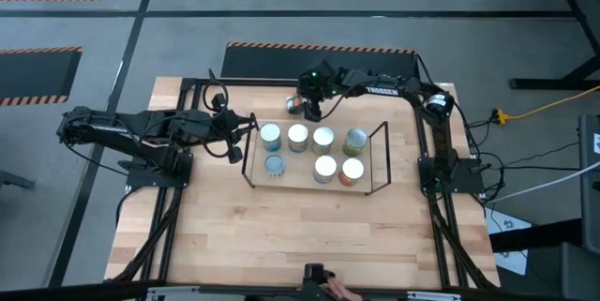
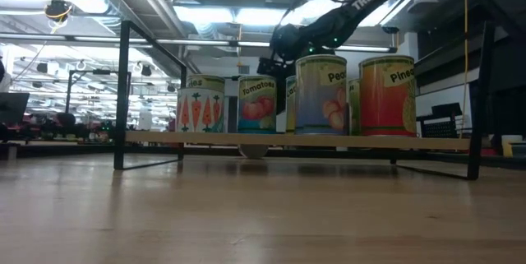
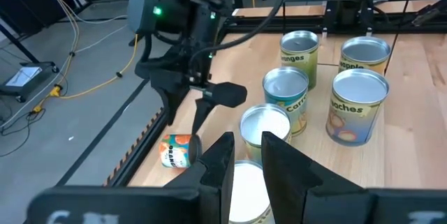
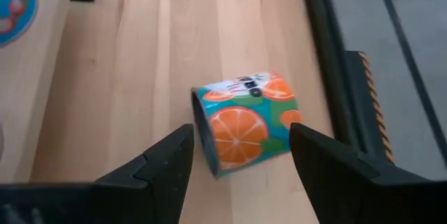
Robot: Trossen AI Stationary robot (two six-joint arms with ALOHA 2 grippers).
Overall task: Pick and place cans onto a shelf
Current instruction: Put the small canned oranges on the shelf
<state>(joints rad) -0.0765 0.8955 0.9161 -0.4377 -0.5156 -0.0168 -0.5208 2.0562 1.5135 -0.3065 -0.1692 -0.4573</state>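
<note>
Right gripper (image 4: pixel 241 165): hung over the far edge of the table (image 1: pixel 281 235), just behind the shelf; jaws spread wide, one dark finger (image 4: pixel 164 161) on each side of the fallen can, holding nothing.
Fallen can (image 4: pixel 244 123): lay on its side on the bare wood beside the black table-edge frame (image 4: pixel 335 77), orange-slice label up, off the shelf; could not tell whether touched by the fingers.
Same can, other views: seen from above as a small shape at (image 1: pixel 293 105) beside the right arm's tip; seen from the left wrist at (image 3: pixel 176 151), below the right arm's open fingers.
Shelf (image 1: pixel 380 156): low black wire rack with a wooden deck, stood mid-table.
Cans on shelf (image 1: pixel 298 135): seven upright, four in the far row, three in the near row; tomato (image 2: pixel 257 104), peach (image 2: pixel 321 95) and pineapple (image 2: pixel 387 95) labels read from the low view.
Left gripper (image 3: pixel 244 161): waited at the shelf's left end, above the nearest can (image 3: pixel 244 182); jaws narrow, with a slim gap, gripping nothing.
</note>
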